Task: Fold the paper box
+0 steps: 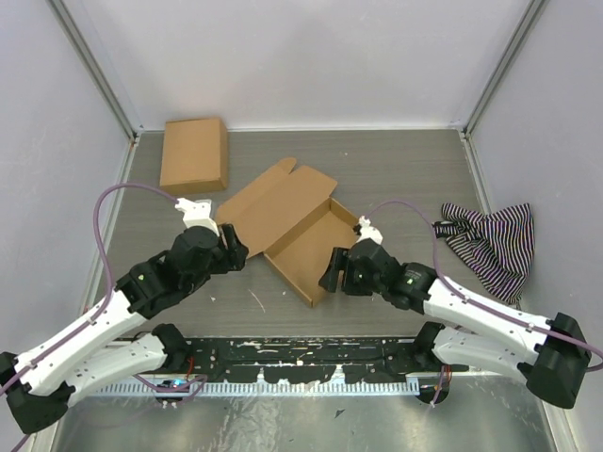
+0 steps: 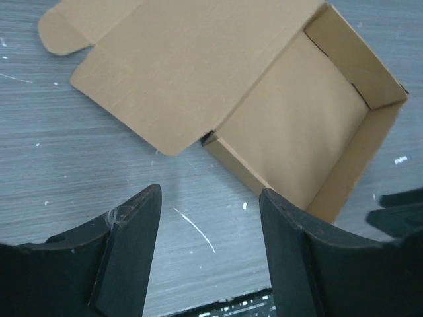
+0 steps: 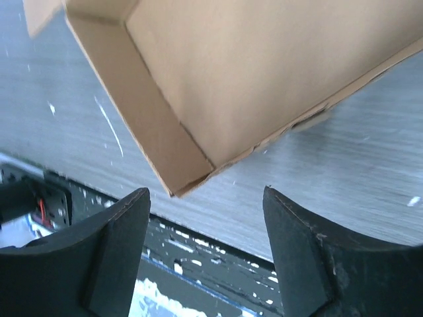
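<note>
Here, the paper box [image 1: 300, 231] lies mid-frame on the table [image 1: 405, 179], its tray formed, its lid flat. My left claw [image 1: 232, 247] and right claw [image 1: 332, 270] flank it, wide and empty, likely to close the lid.

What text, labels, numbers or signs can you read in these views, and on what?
No text can be read in any view.
Paper box: plain brown, no print.
Smaller cardboard box: plain, no label visible.
Striped cloth: stripes only.

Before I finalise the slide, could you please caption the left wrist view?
Open left gripper faces the paper box, walls raised, lid flap open, on the grey table.
</note>
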{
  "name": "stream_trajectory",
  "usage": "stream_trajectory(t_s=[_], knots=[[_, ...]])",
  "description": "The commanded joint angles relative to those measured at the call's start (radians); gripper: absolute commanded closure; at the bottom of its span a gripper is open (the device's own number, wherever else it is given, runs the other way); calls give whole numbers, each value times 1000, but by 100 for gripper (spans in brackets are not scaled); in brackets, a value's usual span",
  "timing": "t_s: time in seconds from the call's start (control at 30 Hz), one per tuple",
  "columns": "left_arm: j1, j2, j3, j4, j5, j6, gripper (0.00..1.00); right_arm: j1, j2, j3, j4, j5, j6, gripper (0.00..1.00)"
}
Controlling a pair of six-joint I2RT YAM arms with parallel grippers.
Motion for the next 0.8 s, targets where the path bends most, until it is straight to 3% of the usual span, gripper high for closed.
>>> stream_trajectory(t_s=[0.0, 0.03, 0.2, 0.3, 0.37, 0.53, 0.77], knots=[[28, 57, -3, 105, -151, 52, 29, 0, -27, 158, -174, 239, -6, 26], [76, 109, 19, 135, -137, 80, 28, 0, -22, 179, -191, 253, -20, 25], [411, 522, 248, 217, 319, 116, 34, -5, 56, 321, -221, 429, -153, 21], [465, 714, 391, 180, 353, 140, 36, -82, 172, 451, -221, 488, -287, 20], [470, 782, 459, 122, 386, 147, 39, -184, 276, 523, -187, 420, -397, 20], [469, 662, 281, 221, 442, 94, 41, -412, 519, 643, -121, 232, -540, 25], [470, 382, 41, 221, 447, 66, 40, -447, 741, 703, -46, 121, -631, 30]])
